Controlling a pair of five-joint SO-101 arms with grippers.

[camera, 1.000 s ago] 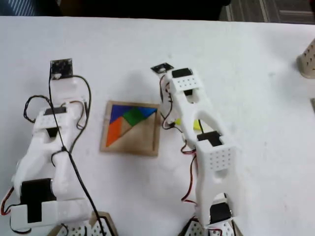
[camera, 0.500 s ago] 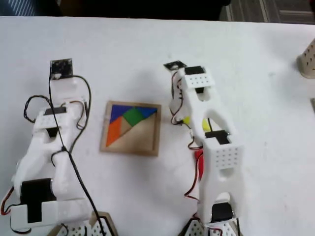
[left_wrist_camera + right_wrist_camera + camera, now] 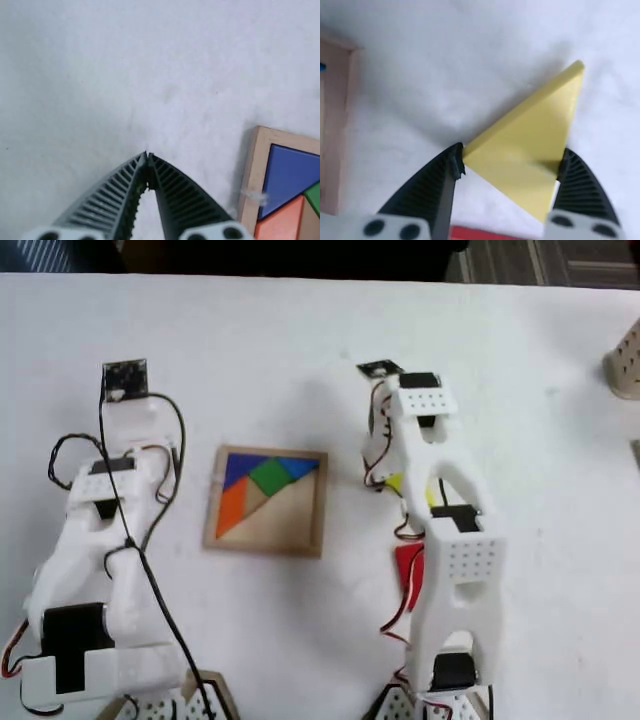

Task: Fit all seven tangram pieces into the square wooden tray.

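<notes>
The square wooden tray [image 3: 313, 508] lies between the two arms, holding blue [image 3: 237, 470], green [image 3: 270, 476], light blue and orange [image 3: 233, 508] pieces in its far and left part. The right arm [image 3: 450, 540] stands to the right of it. My right gripper [image 3: 510, 157] is shut on a yellow triangle [image 3: 530, 150], one finger on each side; yellow [image 3: 395, 483] peeks out under that arm. A red piece [image 3: 408, 570] lies beside the arm, its edge [image 3: 480, 232] under the gripper. My left gripper [image 3: 147, 156] is shut on nothing over bare table, just off the tray's corner [image 3: 255, 170].
The left arm [image 3: 100, 510] with its loose black cables sits left of the tray. A beige perforated object [image 3: 625, 360] stands at the far right edge. The tray's rim [image 3: 335, 125] lies off to one side of the right gripper.
The right arm has moved to the right, away from the tray, and the yellow triangle went with it. The red piece came into view beside it. The left arm kept still.
</notes>
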